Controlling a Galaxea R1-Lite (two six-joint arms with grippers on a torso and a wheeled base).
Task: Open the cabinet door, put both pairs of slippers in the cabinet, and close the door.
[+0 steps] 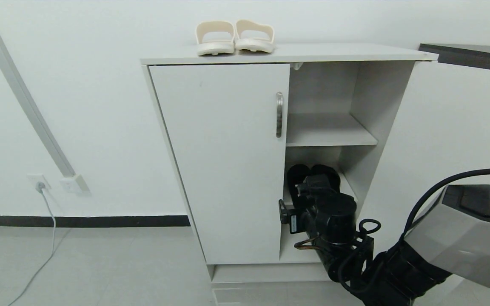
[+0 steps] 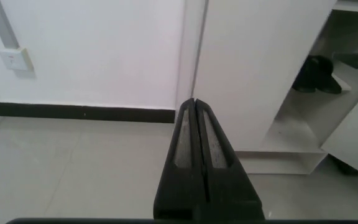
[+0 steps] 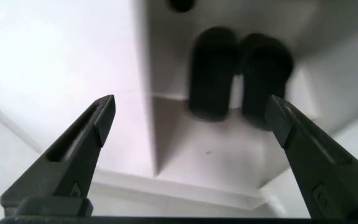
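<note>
- Right gripper (image 3: 191,104) hangs at the cabinet's (image 1: 296,53) lower compartment, fingers spread wide, gripping nothing.
- Black slippers (image 3: 213,71) sit side by side deep in that compartment, under the shelf (image 1: 330,134).
- Cream slippers (image 1: 235,37), open-toed, rest paired on the cabinet top.
- Right door (image 1: 440,127) stands open; left door (image 1: 219,161) is closed.
- Left gripper (image 2: 194,109) is pressed closed, empty.

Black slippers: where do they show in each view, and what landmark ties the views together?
Head view: black slippers low inside the cabinet, open right half.
Left wrist view: far off, inside the cabinet.
Right wrist view: straight ahead, beyond the open right gripper.
Shared landmark: the closed left door.
</note>
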